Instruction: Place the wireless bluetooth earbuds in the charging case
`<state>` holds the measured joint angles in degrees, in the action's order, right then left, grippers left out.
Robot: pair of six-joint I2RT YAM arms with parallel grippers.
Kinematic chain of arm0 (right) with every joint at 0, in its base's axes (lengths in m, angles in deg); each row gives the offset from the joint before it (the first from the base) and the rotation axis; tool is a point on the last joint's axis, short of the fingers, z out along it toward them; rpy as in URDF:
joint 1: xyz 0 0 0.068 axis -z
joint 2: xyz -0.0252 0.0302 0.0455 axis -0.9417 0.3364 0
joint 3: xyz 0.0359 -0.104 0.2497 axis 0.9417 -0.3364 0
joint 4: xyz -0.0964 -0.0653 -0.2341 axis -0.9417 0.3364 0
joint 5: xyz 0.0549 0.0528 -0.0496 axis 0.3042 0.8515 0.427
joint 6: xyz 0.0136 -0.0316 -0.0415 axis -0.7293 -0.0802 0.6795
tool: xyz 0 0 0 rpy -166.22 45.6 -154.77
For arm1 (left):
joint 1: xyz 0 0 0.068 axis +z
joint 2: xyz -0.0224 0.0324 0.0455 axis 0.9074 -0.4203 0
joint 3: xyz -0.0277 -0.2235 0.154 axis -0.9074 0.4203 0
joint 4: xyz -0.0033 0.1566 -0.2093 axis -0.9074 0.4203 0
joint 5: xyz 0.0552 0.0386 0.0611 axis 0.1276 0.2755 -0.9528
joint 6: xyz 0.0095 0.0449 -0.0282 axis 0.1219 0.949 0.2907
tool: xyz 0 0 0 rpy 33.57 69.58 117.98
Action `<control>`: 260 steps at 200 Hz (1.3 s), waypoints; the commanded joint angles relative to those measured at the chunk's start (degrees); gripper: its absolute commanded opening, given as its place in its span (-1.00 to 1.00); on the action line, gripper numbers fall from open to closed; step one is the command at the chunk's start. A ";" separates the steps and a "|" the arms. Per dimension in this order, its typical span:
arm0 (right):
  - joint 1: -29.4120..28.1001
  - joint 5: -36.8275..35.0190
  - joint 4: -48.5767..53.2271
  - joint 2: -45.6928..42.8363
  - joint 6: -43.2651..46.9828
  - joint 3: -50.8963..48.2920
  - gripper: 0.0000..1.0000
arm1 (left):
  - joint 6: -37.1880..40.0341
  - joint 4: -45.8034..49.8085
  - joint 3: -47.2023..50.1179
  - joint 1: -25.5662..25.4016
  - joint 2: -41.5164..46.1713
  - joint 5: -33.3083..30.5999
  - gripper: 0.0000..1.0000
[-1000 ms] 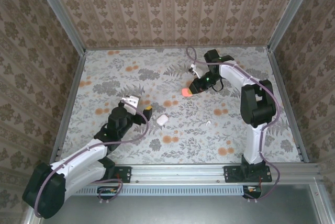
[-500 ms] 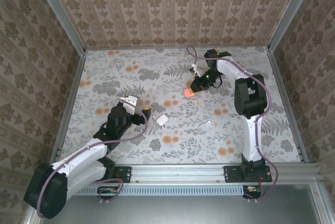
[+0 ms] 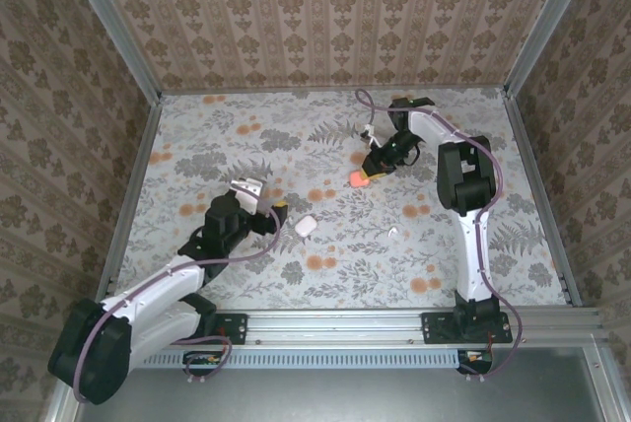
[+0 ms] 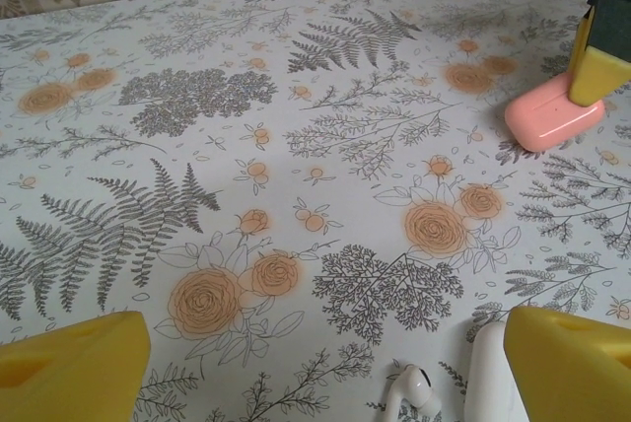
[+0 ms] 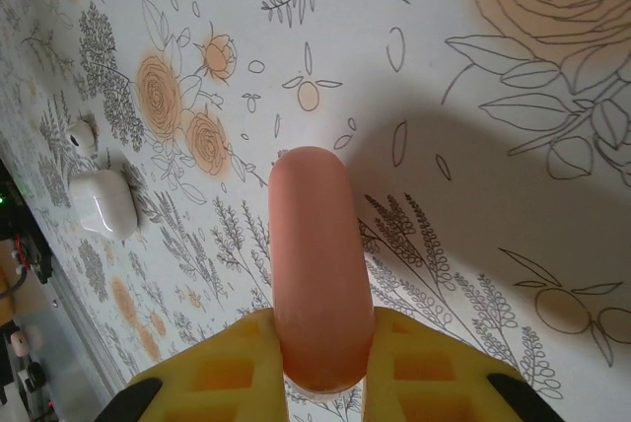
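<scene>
you've got a glossy white charging case (image 3: 305, 226), white earbud (image 4: 409, 387), salmon-pink lump (image 5: 314, 264) at 1 o'clock, yellow fingers (image 5: 222, 373), grey-fern-and-orange-rose tablecloth (image 3: 246, 156), beige damask walls (image 3: 325, 18)

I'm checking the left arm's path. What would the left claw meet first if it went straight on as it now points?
Likely the earbud ahead of the open left claw, toward one finger, with the charging case beside it; depth is unclear.

I'm counting one white charging case (image 3: 305, 227) and one orange-pink lump (image 3: 353, 176) on my screen. Earbuds: I've got one earbud (image 4: 409, 385) for sure, plus one white speck (image 3: 392, 232), too small to call as a second.
</scene>
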<state>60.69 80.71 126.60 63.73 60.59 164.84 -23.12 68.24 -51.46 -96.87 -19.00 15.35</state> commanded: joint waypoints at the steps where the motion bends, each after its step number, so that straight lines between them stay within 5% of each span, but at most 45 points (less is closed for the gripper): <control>1: 0.59 1.81 1.88 1.50 0.16 1.94 -0.62 | 0.98 -0.93 -2.32 0.52 -0.55 1.27 0.87; 173: 2.53 -2.24 -3.13 1.97 -5.39 2.61 -0.17 | -0.04 6.46 -7.52 0.85 -2.64 -0.43 0.87; 260: -0.04 -9.13 -9.56 -14.88 -8.97 -7.21 -0.13 | -14.16 27.84 -18.28 4.03 -4.00 0.55 0.84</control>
<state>62.42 74.85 119.28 56.67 53.85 160.16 -30.27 86.34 -66.08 -94.21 -21.97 15.06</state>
